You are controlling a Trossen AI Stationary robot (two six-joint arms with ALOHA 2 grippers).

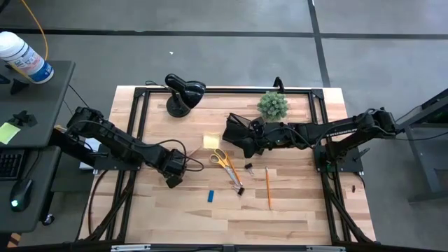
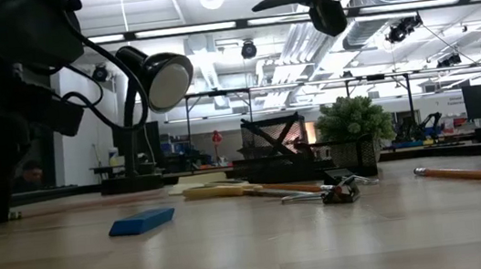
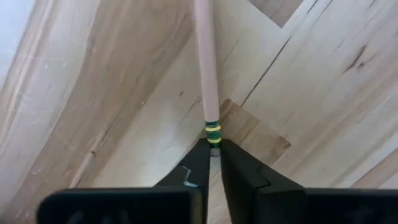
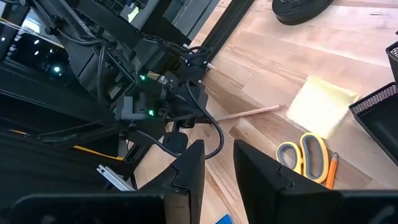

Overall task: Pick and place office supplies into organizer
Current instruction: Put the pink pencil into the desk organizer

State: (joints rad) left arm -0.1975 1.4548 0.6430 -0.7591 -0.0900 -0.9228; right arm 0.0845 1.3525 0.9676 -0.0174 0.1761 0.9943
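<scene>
My left gripper [image 1: 173,180] is low over the table's left middle, shut on a wooden pencil [image 3: 205,62] that points toward the yellow sticky-note pad [image 1: 211,141]. My right gripper [image 4: 217,165] is open and empty, raised above the black mesh organizer [image 2: 274,144], which its arm partly hides in the high view. The orange-handled scissors [image 1: 222,157], the two small black clips, the orange pencil [image 1: 268,187] and the blue block [image 1: 210,197] lie flat on the wood. My left gripper pinches the wooden pencil's end at the green-and-yellow band [image 3: 213,132] between its two fingertips. The fingers point down, across the pencil, which lies roughly level out to one side [image 4: 249,113]. Whether its far end rests on the table, I cannot tell.
A black desk lamp [image 1: 183,94] and a potted plant [image 1: 273,105] stand near the far edge, on either side of the organizer. The near half of the table [image 1: 231,224] shows bare wood. A black frame runs around the table's edge.
</scene>
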